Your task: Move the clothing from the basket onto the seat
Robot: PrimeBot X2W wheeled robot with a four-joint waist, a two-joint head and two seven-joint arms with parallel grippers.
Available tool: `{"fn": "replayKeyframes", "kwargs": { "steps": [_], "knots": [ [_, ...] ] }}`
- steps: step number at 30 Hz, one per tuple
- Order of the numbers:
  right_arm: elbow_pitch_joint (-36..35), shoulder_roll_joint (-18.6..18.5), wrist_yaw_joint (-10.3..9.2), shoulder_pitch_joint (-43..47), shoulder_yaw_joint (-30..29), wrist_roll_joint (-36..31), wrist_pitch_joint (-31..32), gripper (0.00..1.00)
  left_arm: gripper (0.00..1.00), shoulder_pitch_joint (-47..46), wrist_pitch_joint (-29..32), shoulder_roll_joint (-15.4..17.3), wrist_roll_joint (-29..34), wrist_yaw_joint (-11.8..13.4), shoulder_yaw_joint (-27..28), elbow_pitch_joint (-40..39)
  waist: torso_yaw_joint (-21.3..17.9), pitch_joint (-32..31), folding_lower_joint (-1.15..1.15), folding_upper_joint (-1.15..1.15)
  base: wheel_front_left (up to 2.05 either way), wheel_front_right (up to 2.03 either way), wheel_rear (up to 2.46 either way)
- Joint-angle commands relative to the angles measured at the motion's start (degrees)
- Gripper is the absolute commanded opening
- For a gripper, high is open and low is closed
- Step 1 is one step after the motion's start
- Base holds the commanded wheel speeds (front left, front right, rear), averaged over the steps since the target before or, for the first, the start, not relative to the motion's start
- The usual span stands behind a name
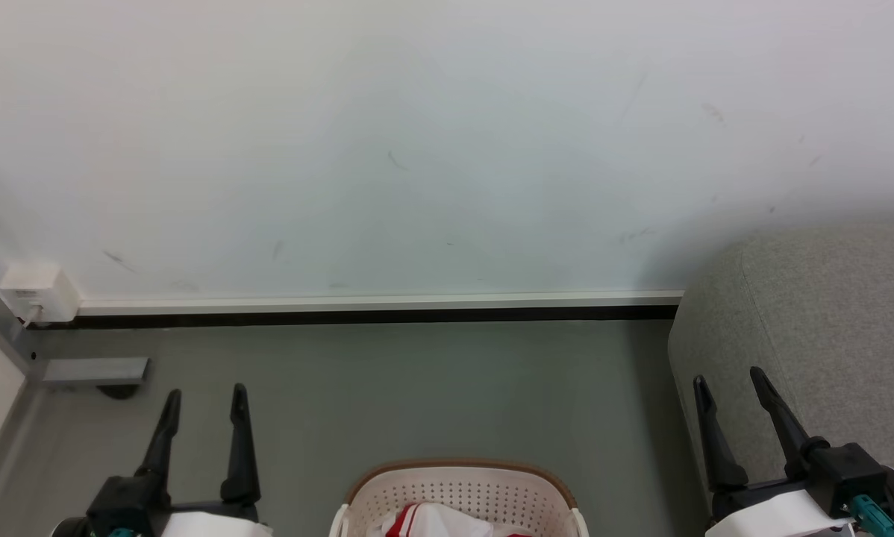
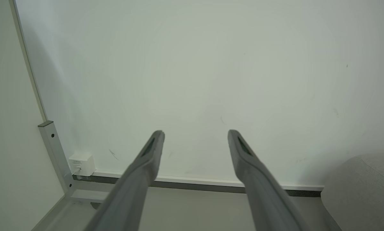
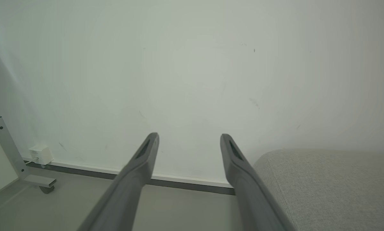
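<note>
My left end effector [image 1: 206, 391] and right end effector [image 1: 727, 377] hung released, empty. Red clothing [image 1: 432, 520] sat in the laundry basket [image 1: 462, 485], barely in frame; I judged a blind reach could've snagged its rim.

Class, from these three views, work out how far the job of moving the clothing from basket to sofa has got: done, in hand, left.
Done: nothing; no clothing lies on the part of the sofa in view. In hand: nothing; the left gripper and right gripper are open and empty. Left: red and white clothing sits in the basket, so all the moving remains.
</note>
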Motion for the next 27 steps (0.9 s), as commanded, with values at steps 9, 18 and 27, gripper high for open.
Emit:
{"fn": "replayKeyframes", "kwargs": {
  "steps": [9, 18, 27],
  "knots": [
    [0.4, 0.1, -0.12, -0.9, 0.1, 0.9, -0.2, 1.00, 1.00, 0.5, 0.0, 0.4, -0.7, 0.2, 0.0, 0.1, -0.1, 0.2, 0.00, 0.00, 0.00, 0.00, 0.00],
    [0.7, 0.0, -0.12, -1.0, 0.3, 1.3, -0.2, 1.00, 1.00, 0.7, 0.0, 0.4, -1.4, 0.3, 0.0, -0.2, -0.7, 0.4, 0.00, 0.00, 0.00, 0.00, 0.00],
    [0.4, 0.1, -0.12, -1.4, 0.4, 2.6, -0.2, 1.00, 1.00, -0.2, 0.0, 0.4, -1.9, -0.1, -0.4, 0.6, -2.4, 2.0, 0.00, 0.00, 0.00, 0.00, 0.00]
  ]
}}
